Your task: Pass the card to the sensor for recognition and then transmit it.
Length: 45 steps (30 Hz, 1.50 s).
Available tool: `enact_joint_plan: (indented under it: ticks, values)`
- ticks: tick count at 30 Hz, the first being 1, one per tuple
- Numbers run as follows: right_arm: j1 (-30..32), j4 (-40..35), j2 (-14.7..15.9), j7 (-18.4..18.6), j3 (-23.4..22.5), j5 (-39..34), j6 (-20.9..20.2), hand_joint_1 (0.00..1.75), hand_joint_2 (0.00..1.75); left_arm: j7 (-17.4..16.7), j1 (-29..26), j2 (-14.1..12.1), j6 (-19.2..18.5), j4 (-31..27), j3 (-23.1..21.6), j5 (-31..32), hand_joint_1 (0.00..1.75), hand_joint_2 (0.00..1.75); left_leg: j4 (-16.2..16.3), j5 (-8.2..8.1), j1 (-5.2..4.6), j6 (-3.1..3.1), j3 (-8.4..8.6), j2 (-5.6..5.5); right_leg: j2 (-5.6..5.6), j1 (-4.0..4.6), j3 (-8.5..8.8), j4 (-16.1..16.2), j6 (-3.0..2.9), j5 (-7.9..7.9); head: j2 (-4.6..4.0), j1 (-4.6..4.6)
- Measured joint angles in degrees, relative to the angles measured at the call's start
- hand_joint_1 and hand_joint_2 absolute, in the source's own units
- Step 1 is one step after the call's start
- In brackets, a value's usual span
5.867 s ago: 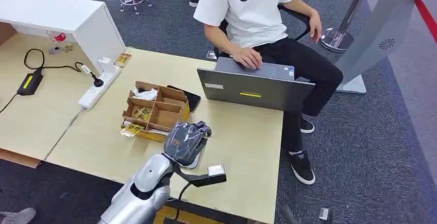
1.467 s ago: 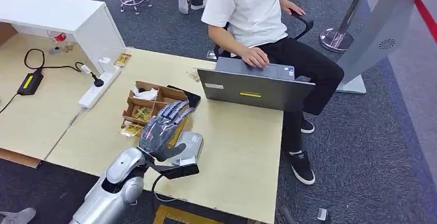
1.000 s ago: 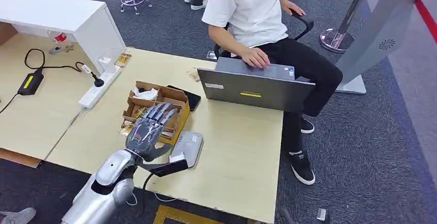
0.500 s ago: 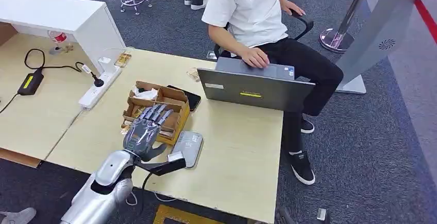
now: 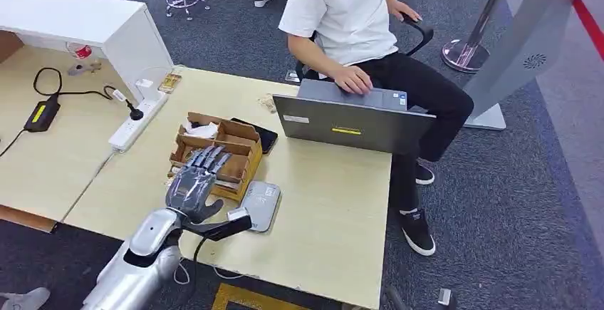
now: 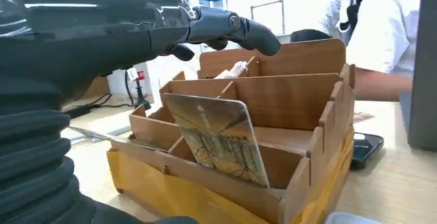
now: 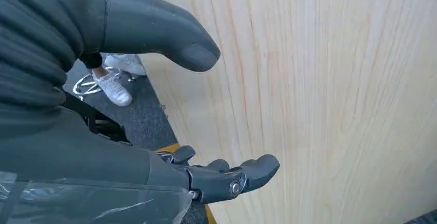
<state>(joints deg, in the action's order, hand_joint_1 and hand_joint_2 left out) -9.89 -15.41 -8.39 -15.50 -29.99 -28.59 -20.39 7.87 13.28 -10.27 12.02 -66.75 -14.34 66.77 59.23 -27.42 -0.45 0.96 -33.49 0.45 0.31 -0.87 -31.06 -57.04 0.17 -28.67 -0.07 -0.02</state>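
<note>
A brown cardboard divider box stands on the light wood table. In the left wrist view a printed card leans upright in one front compartment of the box. My left hand hovers over the box's near side, fingers stretched out flat above the compartments and holding nothing. The grey card sensor lies flat on the table just right of that hand. My right hand hangs beside a light wood surface with thumb and fingers apart, empty.
A person in a white shirt sits behind an open grey laptop at the table's far side. A dark phone lies behind the box. A white power strip and a black adapter lie on the left.
My left hand has moved left, off the sensor and over the card box, with its fingers stretched out. The sensor now lies uncovered.
</note>
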Motion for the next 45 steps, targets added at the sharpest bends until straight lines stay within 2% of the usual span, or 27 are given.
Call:
enact_joint_plan:
  ticks: [1,2,3,4,17,21,28,30,38,45]
  values:
    - [0.0,0.0,0.0,-0.1,0.0,0.0,0.0,0.0,1.75,0.0,0.0,0.0,0.0,0.0,0.1,0.0,0.0,1.75,0.0,0.0,0.0,0.0,0.0,0.0,0.0,0.0,0.0,0.0,0.0,0.0,0.0,0.02]
    - [0.0,0.0,0.0,-0.1,0.0,0.0,0.0,0.0,1.75,0.0,0.0,0.0,0.0,0.1,0.2,0.0,0.19,1.75,0.0,0.0,0.0,0.0,0.0,-0.01,-0.01,0.0,0.0,0.0,0.0,0.0,0.0,0.0]
    - [0.0,0.0,0.0,-0.1,0.0,0.0,0.1,0.0,1.75,0.0,0.0,0.0,0.0,0.2,0.3,0.0,1.54,1.75,0.0,0.0,0.0,0.0,0.0,-0.01,-0.01,0.0,0.0,0.0,0.0,0.0,0.0,0.02]
    - [0.0,0.0,0.0,-0.1,0.0,0.0,0.1,0.0,1.75,0.0,0.0,0.0,0.0,0.3,0.3,0.0,1.75,1.75,0.0,0.0,0.0,0.0,0.0,0.0,-0.01,0.0,0.0,0.0,0.0,0.0,0.0,0.0]
    - [0.0,0.0,0.0,-0.1,0.0,0.2,0.3,0.0,1.75,0.7,0.0,0.0,0.1,0.5,1.0,-1.0,1.71,1.75,0.0,0.0,0.0,0.0,0.0,0.0,0.0,0.0,0.0,0.0,0.0,0.0,0.0,0.0]
    - [0.0,0.0,0.0,-0.2,0.0,0.2,0.3,0.0,1.75,1.2,0.0,0.0,0.4,0.5,1.2,-1.4,1.75,1.75,0.0,0.0,0.0,0.0,0.0,0.0,0.0,0.0,0.0,0.0,0.0,0.0,0.0,0.0]
    - [0.0,0.0,0.0,-0.3,0.0,0.4,0.3,0.0,1.75,2.4,0.2,0.1,4.7,-0.6,3.1,-3.9,1.69,1.75,0.0,0.0,0.0,0.0,0.0,0.0,0.0,0.0,-0.02,0.0,0.0,0.0,0.0,0.0]
    - [0.0,0.0,0.0,-0.3,0.1,0.6,0.5,0.0,1.75,2.4,1.0,0.0,5.6,-1.2,3.9,-4.3,1.75,1.75,0.0,0.0,0.01,0.0,0.0,-0.01,-0.01,0.0,-0.02,0.0,0.0,0.0,0.0,0.0]
    - [0.0,0.0,0.0,-0.2,0.3,0.7,0.5,0.0,1.75,2.2,6.2,-0.6,6.5,-1.5,7.5,-6.1,1.75,1.75,0.0,0.03,0.01,-0.01,0.0,0.0,-0.01,0.01,0.0,0.0,-0.05,0.04,0.0,0.02]
    - [0.0,0.0,0.0,-0.2,0.3,0.8,0.5,0.0,1.75,2.2,6.9,-0.9,6.6,-1.5,8.2,-6.2,1.75,1.75,0.0,0.03,0.01,-0.01,0.0,0.0,0.0,0.0,-0.01,0.0,-0.05,0.03,0.0,0.0]
